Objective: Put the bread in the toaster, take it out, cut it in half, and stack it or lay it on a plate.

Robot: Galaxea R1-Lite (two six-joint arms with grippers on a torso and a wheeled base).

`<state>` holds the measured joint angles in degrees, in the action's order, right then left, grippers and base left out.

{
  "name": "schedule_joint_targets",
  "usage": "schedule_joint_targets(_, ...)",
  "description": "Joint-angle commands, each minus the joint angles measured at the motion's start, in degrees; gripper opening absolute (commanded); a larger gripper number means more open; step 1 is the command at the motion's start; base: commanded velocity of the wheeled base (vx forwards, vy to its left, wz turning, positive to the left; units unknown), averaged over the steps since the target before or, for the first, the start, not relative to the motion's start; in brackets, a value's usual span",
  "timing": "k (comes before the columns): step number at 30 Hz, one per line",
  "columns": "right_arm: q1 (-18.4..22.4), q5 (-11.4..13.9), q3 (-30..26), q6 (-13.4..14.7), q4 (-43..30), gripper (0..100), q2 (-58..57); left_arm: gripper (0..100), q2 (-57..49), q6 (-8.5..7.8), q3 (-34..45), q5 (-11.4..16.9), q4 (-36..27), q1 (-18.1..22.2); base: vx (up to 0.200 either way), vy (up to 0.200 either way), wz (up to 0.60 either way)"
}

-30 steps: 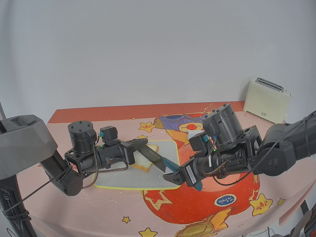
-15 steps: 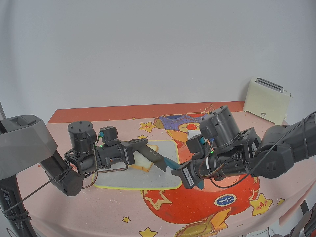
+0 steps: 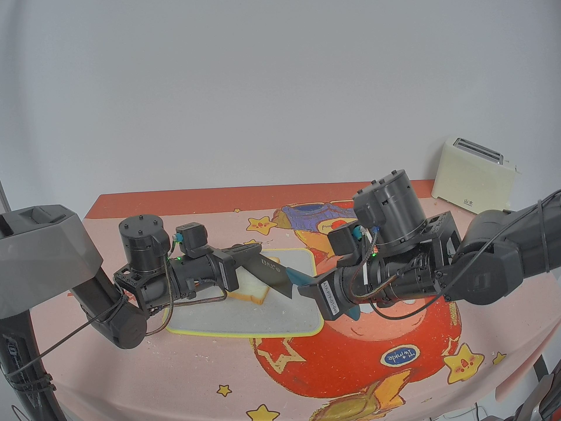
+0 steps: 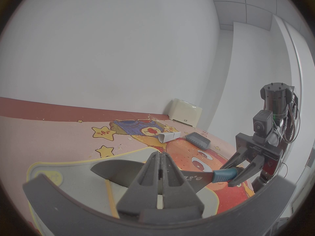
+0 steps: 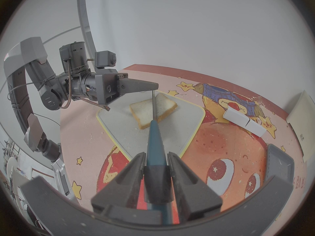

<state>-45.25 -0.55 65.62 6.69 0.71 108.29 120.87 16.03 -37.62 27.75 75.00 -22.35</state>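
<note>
A slice of bread [image 3: 252, 292] [image 5: 144, 110] lies on the white cutting board [image 3: 263, 320] [image 5: 183, 128]. My right gripper [image 3: 308, 290] [image 5: 156, 156] is shut on the blue handle of a knife [image 3: 273, 269] [image 4: 197, 177]. The blade hangs edge-down just above the middle of the slice; whether the slice is cut through I cannot tell. My left gripper [image 3: 257, 251] [image 4: 160, 154] is shut on the knife's blade. It points over the far side of the bread, next to the blade's tip. The cream toaster [image 3: 473, 176] stands at the table's far right.
A small white box [image 5: 244, 120] [image 4: 169, 135] lies beyond the board. A dark grey tray [image 4: 198, 140] [image 5: 279, 161] sits to the right of the board, under my right arm. The table's front edge is near.
My right gripper has risen and drawn slightly left, lifting the knife's handle end. The left gripper and the bread have stayed put.
</note>
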Motion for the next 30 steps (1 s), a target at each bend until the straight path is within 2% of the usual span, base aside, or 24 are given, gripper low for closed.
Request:
schedule_joint_targets(1,0.2,0.0,-1.3,0.1,0.6,0,0.3,0,0.7,-0.03,-0.1,-0.1,-0.1,-0.2,0.0,0.0,0.0)
schedule_joint_targets(7,0.3,0.0,-3.7,0.2,1.1,0,1.3,0,-0.5,0.05,-0.4,0.0,-0.3,-0.2,0.0,0.0,0.0)
schedule_joint_targets(12,0.3,0.0,-3.6,0.2,1.1,0,1.7,0,-0.3,0.05,-0.1,0.0,-0.2,-0.1,0.0,0.0,0.0)
schedule_joint_targets(23,-0.3,0.1,1.7,0.2,0.3,0,1.2,0,1.0,0.05,-0.3,-0.7,-0.2,0.1,0.0,0.0,0.0)
schedule_joint_targets(28,-0.4,0.1,1.0,0.3,0.8,0,1.8,0,0.9,0.05,-0.2,-0.7,-0.2,0.0,0.0,0.0,0.0)
schedule_joint_targets(30,-0.2,0.1,-0.9,0.3,1.1,0,2.4,0,0.7,0.05,-0.3,-0.6,-0.2,0.0,0.0,0.0,0.0)
